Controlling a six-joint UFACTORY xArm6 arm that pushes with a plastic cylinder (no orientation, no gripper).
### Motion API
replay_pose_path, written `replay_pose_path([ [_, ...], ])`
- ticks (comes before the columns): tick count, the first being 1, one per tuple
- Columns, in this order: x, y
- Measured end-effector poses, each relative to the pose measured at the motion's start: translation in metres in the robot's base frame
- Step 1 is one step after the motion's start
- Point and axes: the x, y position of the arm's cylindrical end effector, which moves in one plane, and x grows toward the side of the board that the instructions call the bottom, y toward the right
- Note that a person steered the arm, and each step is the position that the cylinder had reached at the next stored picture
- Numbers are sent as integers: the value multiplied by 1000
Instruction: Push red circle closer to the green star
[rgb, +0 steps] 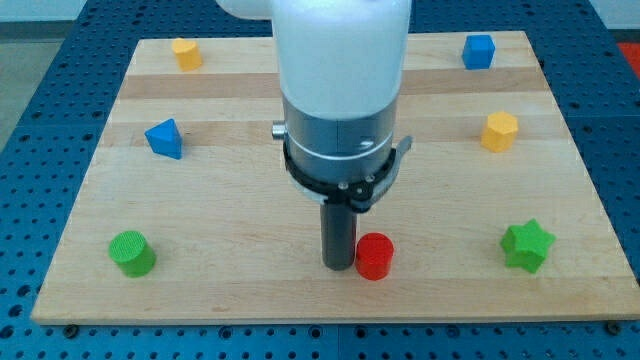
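Note:
The red circle (374, 256) is a short red cylinder near the view's bottom, just right of centre. The green star (526, 246) lies far to its right, near the board's right edge. My tip (338, 266) is the lower end of the dark rod, right beside the red circle on its left side, touching or nearly touching it. The arm's white and grey body hangs over the middle of the board and hides what lies behind it.
A green cylinder (131, 252) sits at the bottom left. A blue triangle (164, 138) is at the left. A yellow block (186, 53) is at the top left, a blue cube (479, 51) at the top right, a yellow hexagon (499, 131) at the right. The wooden board (230, 290) ends close below the red circle.

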Motion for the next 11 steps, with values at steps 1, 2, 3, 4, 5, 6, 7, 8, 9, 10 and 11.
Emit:
replay_pose_path([
  [1, 10, 4],
  [2, 7, 26],
  [3, 0, 46],
  [4, -8, 46],
  [5, -22, 46],
  [6, -34, 47],
  [7, -36, 71],
  [8, -36, 102],
  [9, -36, 120],
  [10, -36, 114],
  [11, -24, 69],
])
